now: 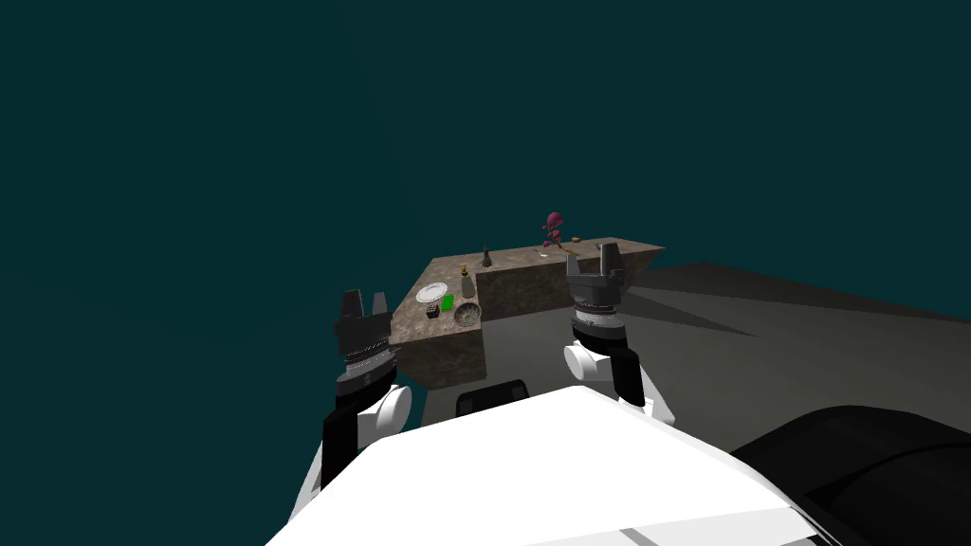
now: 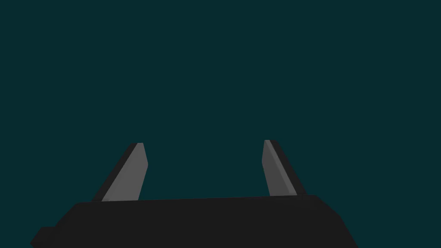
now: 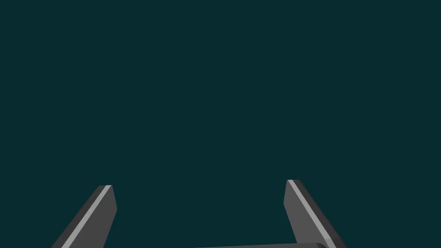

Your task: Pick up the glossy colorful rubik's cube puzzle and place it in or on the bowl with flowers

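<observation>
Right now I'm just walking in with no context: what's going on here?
Nothing is being handled yet. Both arms are raised near the brown counter; the left tool and right tool stand open and hold nothing. On the counter's near end sit a white plate, a small green thing, a small dark thing and a patterned bowl. One of those two small things may be the cube; I cannot tell which.
</observation>
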Robot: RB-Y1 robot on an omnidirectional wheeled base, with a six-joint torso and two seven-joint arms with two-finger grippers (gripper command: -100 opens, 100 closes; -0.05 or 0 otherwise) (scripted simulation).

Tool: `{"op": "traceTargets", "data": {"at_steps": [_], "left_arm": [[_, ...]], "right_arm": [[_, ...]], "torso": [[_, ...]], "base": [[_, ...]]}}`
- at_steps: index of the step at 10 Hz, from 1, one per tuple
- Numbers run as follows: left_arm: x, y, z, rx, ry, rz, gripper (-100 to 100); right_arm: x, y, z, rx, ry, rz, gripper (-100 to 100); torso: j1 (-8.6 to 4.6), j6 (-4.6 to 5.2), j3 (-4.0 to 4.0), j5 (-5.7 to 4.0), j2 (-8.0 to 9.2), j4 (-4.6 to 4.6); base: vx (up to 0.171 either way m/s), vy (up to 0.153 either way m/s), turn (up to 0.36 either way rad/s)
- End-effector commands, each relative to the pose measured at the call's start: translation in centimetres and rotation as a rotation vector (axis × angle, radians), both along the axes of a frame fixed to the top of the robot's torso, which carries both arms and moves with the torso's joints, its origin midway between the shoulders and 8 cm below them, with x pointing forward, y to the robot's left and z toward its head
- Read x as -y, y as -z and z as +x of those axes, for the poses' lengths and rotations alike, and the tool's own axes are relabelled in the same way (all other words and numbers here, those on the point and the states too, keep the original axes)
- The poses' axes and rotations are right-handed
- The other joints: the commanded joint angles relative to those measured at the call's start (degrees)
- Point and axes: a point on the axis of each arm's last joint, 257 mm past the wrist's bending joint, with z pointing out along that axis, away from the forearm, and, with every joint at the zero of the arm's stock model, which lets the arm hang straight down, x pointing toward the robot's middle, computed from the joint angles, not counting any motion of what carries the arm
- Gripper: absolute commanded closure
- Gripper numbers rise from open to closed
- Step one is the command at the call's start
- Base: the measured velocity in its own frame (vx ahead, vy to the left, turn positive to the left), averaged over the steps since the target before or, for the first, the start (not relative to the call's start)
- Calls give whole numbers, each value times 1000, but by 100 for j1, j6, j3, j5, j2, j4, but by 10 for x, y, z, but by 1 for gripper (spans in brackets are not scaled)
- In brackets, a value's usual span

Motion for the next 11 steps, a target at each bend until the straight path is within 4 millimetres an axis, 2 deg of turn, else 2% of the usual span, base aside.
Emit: {"op": "traceTargets", "data": {"at_steps": [1,11], "left_arm": [[4,11,8,-22,-11,61,-100],[16,77,51,-122,-119,367,-100]], "right_arm": [[0,0,0,0,0,0,0],[0,0,0,0,0,0,0]], "torso": [[0,0,0,0,0,0],[11,0,19,3,32,7]], "base": [[-37,21,24],[-72,34,12]]}}
